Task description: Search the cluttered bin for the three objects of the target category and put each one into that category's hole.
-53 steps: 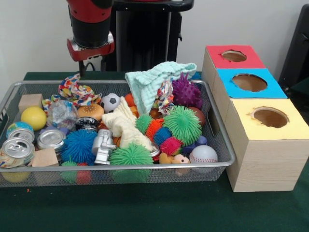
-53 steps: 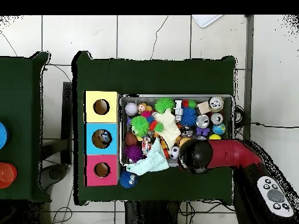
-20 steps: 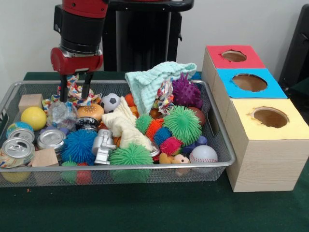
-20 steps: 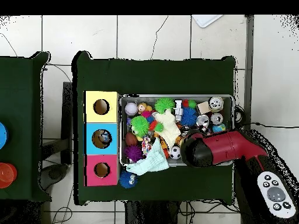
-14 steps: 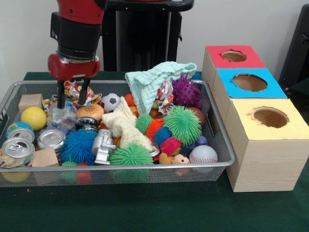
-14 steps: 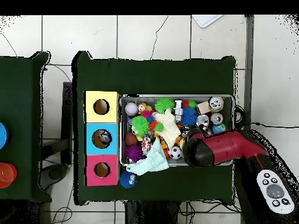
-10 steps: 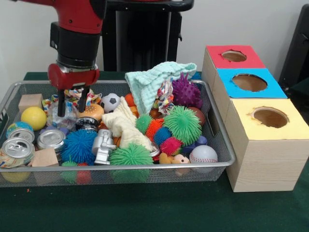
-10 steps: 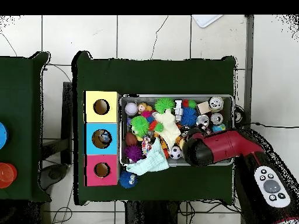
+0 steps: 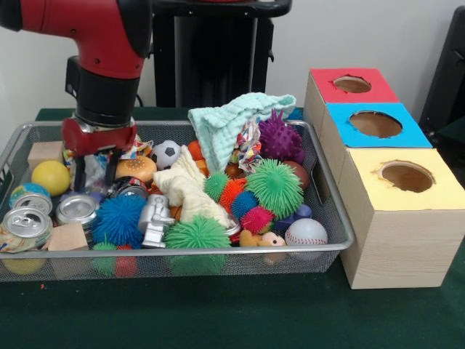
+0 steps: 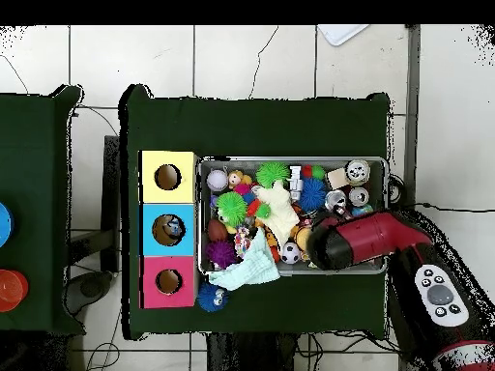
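Red and black, the arm reaches into the wire bin (image 9: 330,218), its gripper (image 9: 93,174) spread apart with nothing held, straddling a crinkly clear bag (image 9: 93,169) near the cans (image 9: 76,207). No object looks sorted from here, though something lies in the blue hole (image 10: 168,230). All three picks seem left. The bag is a shapeless wad; I can't tell its long axis.

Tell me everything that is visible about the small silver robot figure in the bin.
The silver robot figure looks like shiny moulded plastic or metal, with a round head, blocky body and short limbs. It leans slightly, near the front of the wire bin. The blue spiky ball presses on one side, the cream cloth on the other, and the green spiky ball lies at its foot. Nothing grips it.
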### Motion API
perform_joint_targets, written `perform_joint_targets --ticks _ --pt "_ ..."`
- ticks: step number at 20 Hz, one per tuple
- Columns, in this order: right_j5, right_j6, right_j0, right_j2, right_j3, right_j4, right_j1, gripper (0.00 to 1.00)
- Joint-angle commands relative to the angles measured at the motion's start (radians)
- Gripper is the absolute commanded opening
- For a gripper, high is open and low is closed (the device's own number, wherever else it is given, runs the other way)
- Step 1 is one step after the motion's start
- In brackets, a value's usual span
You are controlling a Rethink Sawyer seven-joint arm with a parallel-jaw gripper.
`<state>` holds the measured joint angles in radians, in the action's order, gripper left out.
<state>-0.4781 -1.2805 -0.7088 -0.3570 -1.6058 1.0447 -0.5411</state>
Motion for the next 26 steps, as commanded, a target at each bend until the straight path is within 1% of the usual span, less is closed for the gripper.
perform_joint_targets --ticks 1,3,7,10,14,17,21,22,23,26 --pt "-0.104 0.039 0.051 0.038 0.063 0.060 0.112 1.00" --pt "-0.127 0.034 0.075 0.065 0.072 0.056 0.110 1.00" --pt "-0.172 0.046 0.099 0.100 0.082 0.027 0.104 1.00" --pt "-0.200 0.065 0.092 0.102 0.074 -0.013 0.099 1.00" --pt "-0.266 0.090 0.085 0.095 0.073 -0.065 0.098 1.00" --pt "-0.326 0.085 0.107 0.110 0.084 -0.078 0.092 1.00" --pt "-0.406 0.096 0.126 0.128 0.071 -0.105 0.056 1.00" --pt "-0.468 0.111 0.135 0.136 0.051 -0.132 0.025 1.00" --pt "-0.500 0.115 0.141 0.142 0.048 -0.143 0.017 1.00" --pt "-0.547 0.117 0.151 0.142 0.055 -0.157 0.017 1.00"
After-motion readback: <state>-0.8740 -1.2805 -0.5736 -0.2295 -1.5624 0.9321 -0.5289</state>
